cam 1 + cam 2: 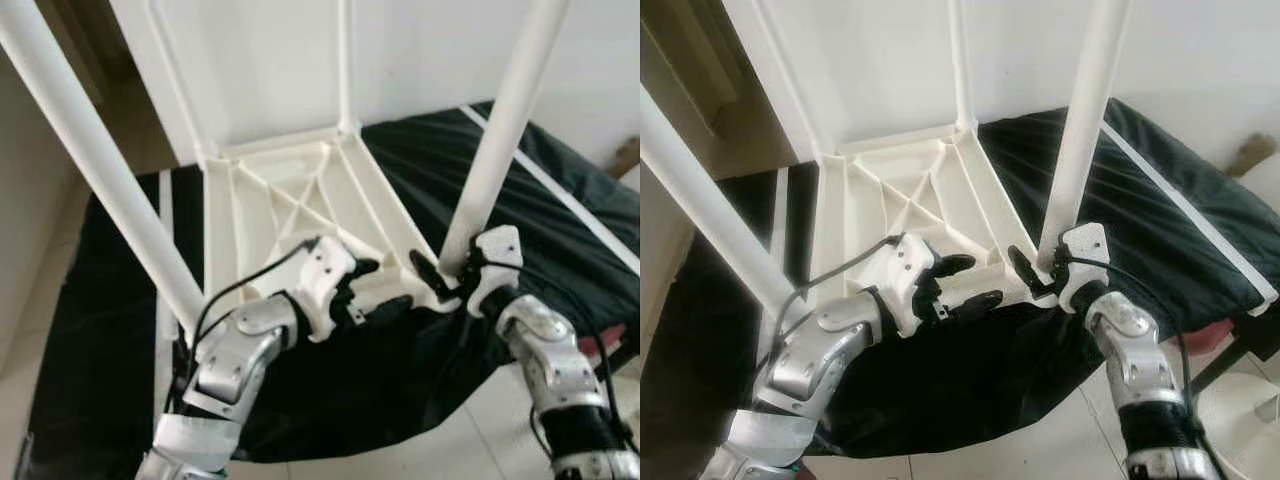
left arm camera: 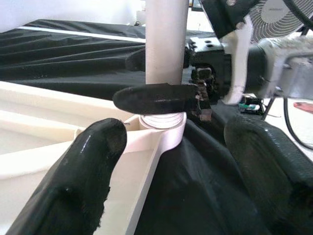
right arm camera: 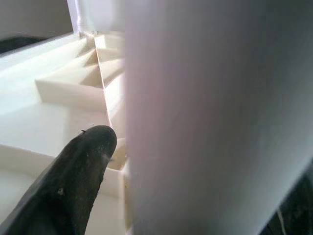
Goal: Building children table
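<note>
A white plastic children's table (image 1: 290, 200) lies upside down on a black cloth, its ribbed underside facing up and its white legs pointing upward. My right gripper (image 1: 445, 272) is open around the base of the near right leg (image 1: 500, 130), just above its socket. One of its fingers (image 2: 151, 98) lies across the front of the leg and the other is hidden behind it. In the right wrist view the leg (image 3: 210, 122) is very close beside one finger (image 3: 78, 181). My left gripper (image 1: 385, 290) is open at the table's near edge, left of that leg, holding nothing.
The near left leg (image 1: 90, 150) slants up at the left, and a far leg (image 1: 345, 60) stands against the white wall. The black cloth (image 1: 520, 190) hangs over the front edge onto tiled floor (image 1: 480, 440). A fan (image 2: 283, 14) stands to the right.
</note>
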Available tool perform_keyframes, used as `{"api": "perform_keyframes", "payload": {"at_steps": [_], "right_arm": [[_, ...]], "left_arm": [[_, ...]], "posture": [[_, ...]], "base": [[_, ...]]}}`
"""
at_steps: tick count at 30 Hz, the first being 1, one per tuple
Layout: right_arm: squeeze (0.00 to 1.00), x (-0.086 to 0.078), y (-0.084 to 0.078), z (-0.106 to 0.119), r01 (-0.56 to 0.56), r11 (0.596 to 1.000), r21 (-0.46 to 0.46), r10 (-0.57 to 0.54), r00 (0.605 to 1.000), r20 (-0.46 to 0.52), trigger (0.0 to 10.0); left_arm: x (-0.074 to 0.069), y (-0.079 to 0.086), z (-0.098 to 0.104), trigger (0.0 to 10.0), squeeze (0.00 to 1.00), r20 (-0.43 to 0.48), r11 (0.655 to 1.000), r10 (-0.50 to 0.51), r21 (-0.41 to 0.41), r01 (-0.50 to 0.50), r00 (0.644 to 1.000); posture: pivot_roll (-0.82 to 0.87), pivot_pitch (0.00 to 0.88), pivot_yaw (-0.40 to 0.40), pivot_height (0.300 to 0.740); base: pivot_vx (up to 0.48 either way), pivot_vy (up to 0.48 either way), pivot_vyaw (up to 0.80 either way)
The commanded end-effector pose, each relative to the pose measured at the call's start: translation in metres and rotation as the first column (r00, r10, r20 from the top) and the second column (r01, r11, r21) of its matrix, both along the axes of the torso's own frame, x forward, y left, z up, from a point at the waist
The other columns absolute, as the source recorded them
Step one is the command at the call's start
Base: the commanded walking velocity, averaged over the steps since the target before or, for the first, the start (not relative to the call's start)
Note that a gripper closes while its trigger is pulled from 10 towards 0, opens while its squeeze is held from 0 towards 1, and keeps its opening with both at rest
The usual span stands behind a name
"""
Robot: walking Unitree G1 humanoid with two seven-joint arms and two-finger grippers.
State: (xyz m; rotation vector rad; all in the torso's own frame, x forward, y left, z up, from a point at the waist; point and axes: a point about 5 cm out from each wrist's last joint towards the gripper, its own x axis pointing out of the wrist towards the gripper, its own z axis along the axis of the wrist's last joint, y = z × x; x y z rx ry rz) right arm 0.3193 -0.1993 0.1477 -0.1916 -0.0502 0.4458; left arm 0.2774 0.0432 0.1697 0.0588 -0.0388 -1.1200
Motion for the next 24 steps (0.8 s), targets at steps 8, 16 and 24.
{"api": "perform_keyframes", "payload": {"at_steps": [8,16,24], "right_arm": [[0.0,0.006,0.004,-0.01,-0.107,0.992,-0.062,0.104,0.994,-0.039,0.0],[0.0,0.0,0.01,-0.021,-0.153,0.986,-0.065,0.149,0.987,-0.057,0.0],[0.0,0.001,0.006,-0.026,-0.032,0.997,-0.074,0.026,0.997,-0.075,10.0]], "left_arm": [[-0.002,-0.001,0.007,10.0,0.0,0.011,1.0,-0.022,-0.015,0.022,1.0],[-0.001,-0.001,0.01,10.0,0.0,0.012,1.0,-0.013,-0.027,0.013,1.0],[-0.001,-0.003,0.01,10.0,0.0,0.012,0.999,-0.015,-0.034,0.015,1.0]], "posture": [[-0.02,0.0,0.074,0.74],[-0.02,0.0,0.074,0.74],[-0.03,0.0,0.075,0.74]], "base": [[0.0,0.0,0.0],[0.0,0.0,0.0],[0.0,0.0,0.0]]}}
